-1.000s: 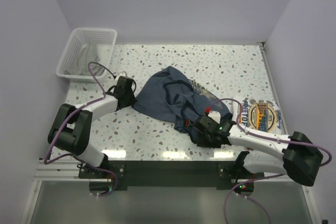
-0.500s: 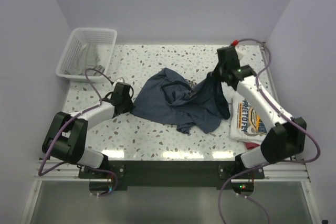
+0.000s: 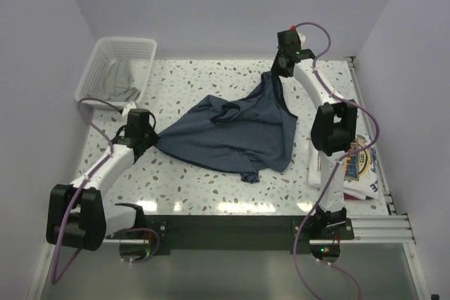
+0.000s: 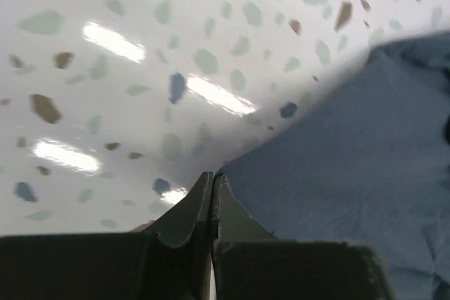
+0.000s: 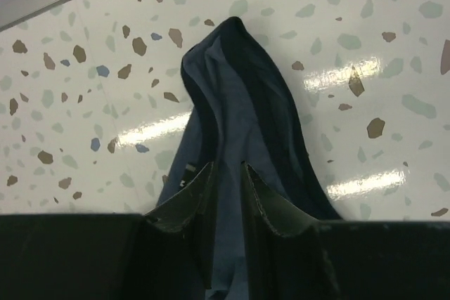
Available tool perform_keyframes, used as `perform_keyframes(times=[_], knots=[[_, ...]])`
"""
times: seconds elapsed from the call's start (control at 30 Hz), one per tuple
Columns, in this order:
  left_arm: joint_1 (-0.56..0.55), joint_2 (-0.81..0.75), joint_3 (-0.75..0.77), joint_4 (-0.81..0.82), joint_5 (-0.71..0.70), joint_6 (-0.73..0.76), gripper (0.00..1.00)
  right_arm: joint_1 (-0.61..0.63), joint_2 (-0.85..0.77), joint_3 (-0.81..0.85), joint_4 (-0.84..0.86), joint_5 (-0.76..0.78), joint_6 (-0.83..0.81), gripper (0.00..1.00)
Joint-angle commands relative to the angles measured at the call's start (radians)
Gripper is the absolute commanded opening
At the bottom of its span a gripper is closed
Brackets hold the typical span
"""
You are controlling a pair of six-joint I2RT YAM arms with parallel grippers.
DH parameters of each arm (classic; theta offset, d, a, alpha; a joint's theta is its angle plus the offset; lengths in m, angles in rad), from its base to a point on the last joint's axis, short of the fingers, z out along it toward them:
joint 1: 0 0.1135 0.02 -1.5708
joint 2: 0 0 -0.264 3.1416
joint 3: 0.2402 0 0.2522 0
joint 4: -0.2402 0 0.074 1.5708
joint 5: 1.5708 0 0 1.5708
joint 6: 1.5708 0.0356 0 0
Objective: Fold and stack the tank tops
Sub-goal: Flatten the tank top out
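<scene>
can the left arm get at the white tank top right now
Probably not. The left pincer is shut on a corner of the blue tank top, which the right pincer has let go of at the other end, and the white tank top lies far over on the right side, beyond that cloth.

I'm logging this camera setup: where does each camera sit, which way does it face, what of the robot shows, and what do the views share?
Top external: above and behind the arm bases, looking down at the table; both arms show, left gripper holding the blue tank top, right gripper parted just above it.
Left wrist: on the left arm, looking down past its shut fingers at a cloth corner.
Right wrist: on the right arm, looking down past its fingers, cloth beneath them.
Shared: all show the blue tank top.
</scene>
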Motion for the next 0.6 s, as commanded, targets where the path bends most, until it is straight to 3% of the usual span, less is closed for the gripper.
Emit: perform_keyframes(times=[0.0, 0.13, 0.23, 0.27, 0.33, 0.4, 0.43, 0.57], knots=[[0.111, -0.076, 0.029, -0.081, -0.070, 0.003, 0.00, 0.009, 0.003, 0.115, -0.033, -0.002, -0.060, 0.23], [0.224, -0.166, 0.078, -0.141, -0.133, 0.003, 0.00, 0.011, 0.001, 0.143, -0.030, -0.005, -0.066, 0.29], [0.229, -0.197, 0.112, -0.141, -0.141, 0.009, 0.00, 0.049, -0.040, 0.138, -0.073, 0.019, -0.093, 0.46], [0.229, -0.182, 0.131, -0.148, -0.136, 0.009, 0.00, 0.064, -0.064, 0.102, -0.084, 0.052, -0.103, 0.57], [0.229, -0.162, 0.147, -0.157, -0.112, 0.008, 0.00, 0.109, -0.178, 0.013, -0.095, 0.080, -0.094, 0.61], [0.229, -0.151, 0.146, -0.151, -0.098, 0.011, 0.00, 0.165, -0.355, -0.248, -0.043, 0.068, -0.074, 0.61], [0.229, -0.154, 0.142, -0.148, -0.092, 0.015, 0.00, 0.187, -0.417, -0.463, 0.024, 0.064, -0.039, 0.60], [0.228, -0.163, 0.139, -0.141, -0.087, 0.037, 0.00, 0.283, -0.681, -0.903, 0.135, -0.033, 0.073, 0.49]])
